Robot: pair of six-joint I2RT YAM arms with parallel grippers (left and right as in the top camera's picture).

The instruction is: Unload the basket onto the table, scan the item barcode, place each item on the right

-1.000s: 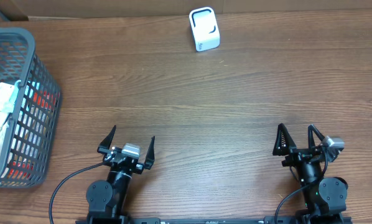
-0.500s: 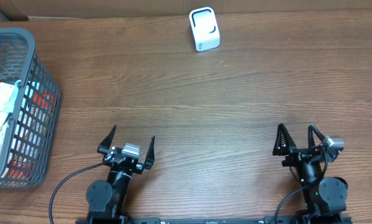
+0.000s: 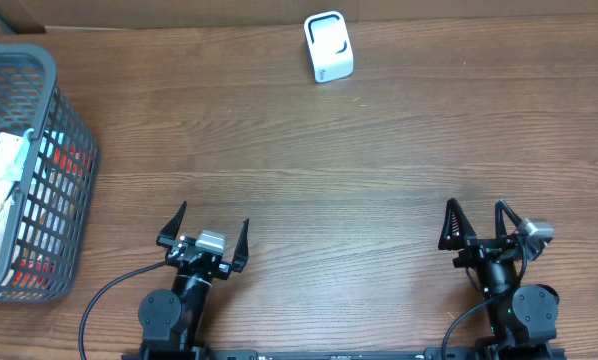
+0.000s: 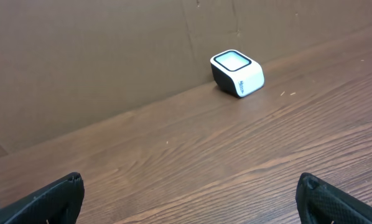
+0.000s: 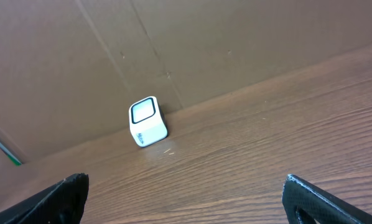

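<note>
The left gripper (image 3: 212, 218) is seen spread wide, gripping nothing, near the front edge of the brown wooden table (image 3: 279, 160). Packaged items (image 3: 1, 168) are held in the grey plastic lattice basket (image 3: 74, 120) at the left edge. The white box-shaped barcode scanner (image 3: 329, 47) is set at the far edge. The right gripper (image 3: 475, 207) is likewise spread wide.

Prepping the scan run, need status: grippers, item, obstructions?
Left gripper open, empty. Right gripper open, empty. Scanner at far edge; items in basket, left. Nothing blocking scanner.
</note>
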